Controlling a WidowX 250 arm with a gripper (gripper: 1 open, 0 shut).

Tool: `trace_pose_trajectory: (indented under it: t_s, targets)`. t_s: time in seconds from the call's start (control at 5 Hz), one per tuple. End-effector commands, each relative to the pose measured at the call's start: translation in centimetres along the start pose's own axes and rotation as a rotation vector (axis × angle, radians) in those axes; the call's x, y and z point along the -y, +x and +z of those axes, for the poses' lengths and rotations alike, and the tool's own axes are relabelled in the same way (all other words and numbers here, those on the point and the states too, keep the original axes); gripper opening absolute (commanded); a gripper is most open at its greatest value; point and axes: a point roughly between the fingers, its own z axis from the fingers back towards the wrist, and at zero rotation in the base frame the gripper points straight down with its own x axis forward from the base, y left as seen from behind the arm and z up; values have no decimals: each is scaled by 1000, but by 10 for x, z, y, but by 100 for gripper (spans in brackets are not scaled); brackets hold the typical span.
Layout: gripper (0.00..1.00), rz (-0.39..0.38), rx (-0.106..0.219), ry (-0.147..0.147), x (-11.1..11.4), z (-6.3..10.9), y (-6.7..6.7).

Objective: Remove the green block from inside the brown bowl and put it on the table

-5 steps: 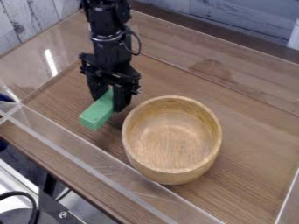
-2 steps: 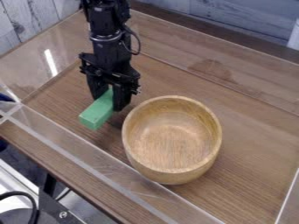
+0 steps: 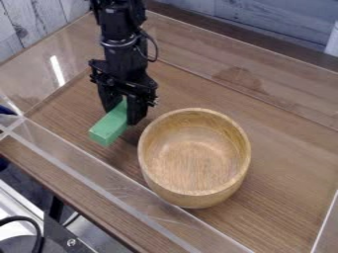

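The green block (image 3: 110, 127) lies left of the brown bowl (image 3: 195, 156), its near end down on the table (image 3: 251, 84) and its far end up between my fingers. My gripper (image 3: 123, 109) points straight down and is shut on that far end, one black finger on each side. The bowl is upright and empty, with its rim a short way right of my fingers.
Low clear acrylic walls (image 3: 79, 173) run along the front and left edges of the table. Bare wood lies behind and to the right of the bowl. A pale plank wall stands at the back left.
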Motion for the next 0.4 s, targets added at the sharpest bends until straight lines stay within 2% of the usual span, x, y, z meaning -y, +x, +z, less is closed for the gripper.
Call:
trace_pose_trajectory:
  t_s: [0.0, 0.2]
  targets:
    - [0, 7, 34, 12, -4, 7, 4]
    - [0, 10, 31, 11, -5, 6, 3]
